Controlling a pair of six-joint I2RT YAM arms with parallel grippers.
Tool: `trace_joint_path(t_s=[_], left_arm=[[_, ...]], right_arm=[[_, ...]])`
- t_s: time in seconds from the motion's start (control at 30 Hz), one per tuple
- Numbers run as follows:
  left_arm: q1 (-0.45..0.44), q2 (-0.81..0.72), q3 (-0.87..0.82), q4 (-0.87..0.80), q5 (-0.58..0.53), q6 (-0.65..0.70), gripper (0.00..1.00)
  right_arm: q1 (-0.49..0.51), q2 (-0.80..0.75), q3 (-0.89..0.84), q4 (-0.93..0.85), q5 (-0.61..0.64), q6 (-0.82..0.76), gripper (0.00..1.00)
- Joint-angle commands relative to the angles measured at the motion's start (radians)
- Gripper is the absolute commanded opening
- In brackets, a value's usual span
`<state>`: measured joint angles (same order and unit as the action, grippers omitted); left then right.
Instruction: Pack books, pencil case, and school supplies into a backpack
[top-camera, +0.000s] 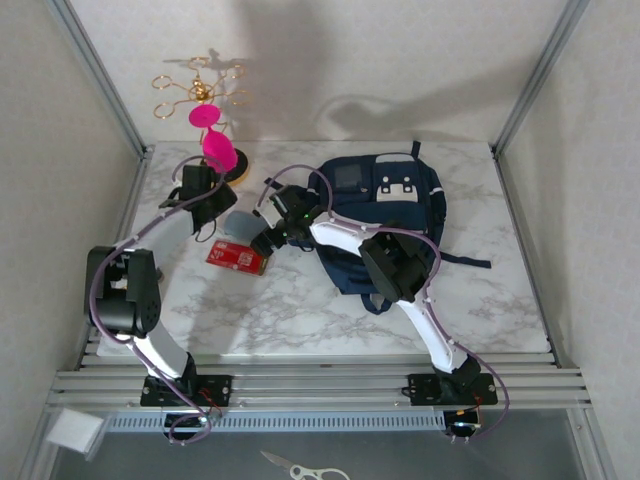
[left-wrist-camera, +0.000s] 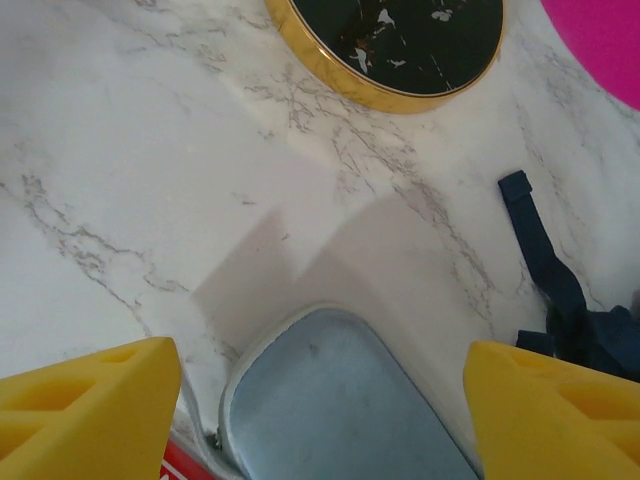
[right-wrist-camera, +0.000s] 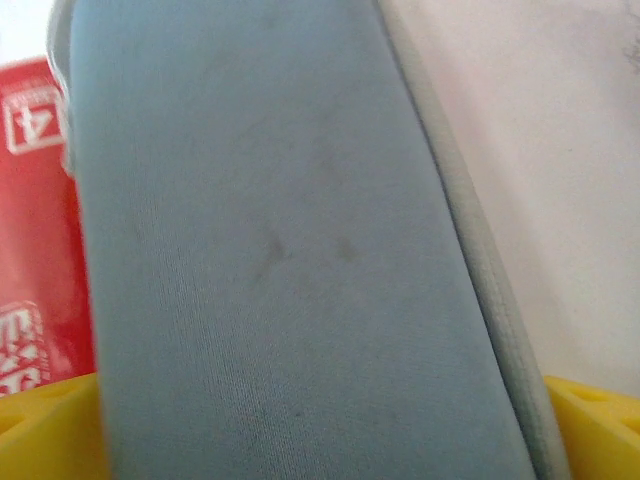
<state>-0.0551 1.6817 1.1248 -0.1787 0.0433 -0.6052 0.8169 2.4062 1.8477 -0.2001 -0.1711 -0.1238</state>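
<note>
Fingers (right-wrist-camera: 45, 430) of the right gripper (right-wrist-camera: 320, 435) stand at full spread, one along each long edge of the case (right-wrist-camera: 280, 250). That straddle looks meant for a squeeze across its width, though I cannot tell whether the pads touch the fabric. The case lies flat on the table (top-camera: 300, 320), right beside the red box (right-wrist-camera: 30, 250) and just left of the pack (top-camera: 385, 210).

The left gripper (left-wrist-camera: 320, 375) is wide too, with nothing in it. It hangs above the case's rounded far end, probably to steady or lift that end so the soft thing does not sag. Beyond it sit a black, gold-rimmed base (left-wrist-camera: 400, 40) and a pack strap (left-wrist-camera: 545, 270).

In the top view the right arm leans far leftward, its elbow over the pack and its wrist pitched down. The left arm bends forward and inward, wrist tipped toward the same spot.
</note>
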Motion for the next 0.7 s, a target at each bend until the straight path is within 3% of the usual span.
trace_joint_path(t_s=[0.0, 0.07, 0.17, 0.37, 0.67], left_arm=[[0.003, -0.037, -0.02, -0.027, 0.019, 0.004, 0.75], [0.003, -0.04, -0.023, -0.032, 0.018, 0.003, 0.75], [0.003, -0.047, -0.028, -0.027, 0.027, -0.001, 0.75], [0.001, -0.08, -0.023, -0.028, 0.048, -0.005, 0.75], [-0.032, -0.212, -0.04, -0.027, 0.105, 0.04, 0.74]], right_arm=[[0.019, 0.017, 0.023, -0.052, -0.008, -0.041, 0.99], [0.018, 0.001, 0.013, -0.04, 0.008, -0.039, 0.96], [0.014, -0.033, -0.011, -0.003, 0.032, -0.04, 0.84], [-0.001, -0.098, -0.036, -0.001, -0.005, -0.047, 0.68], [-0.033, -0.414, -0.295, 0.058, -0.042, 0.13, 0.66]])
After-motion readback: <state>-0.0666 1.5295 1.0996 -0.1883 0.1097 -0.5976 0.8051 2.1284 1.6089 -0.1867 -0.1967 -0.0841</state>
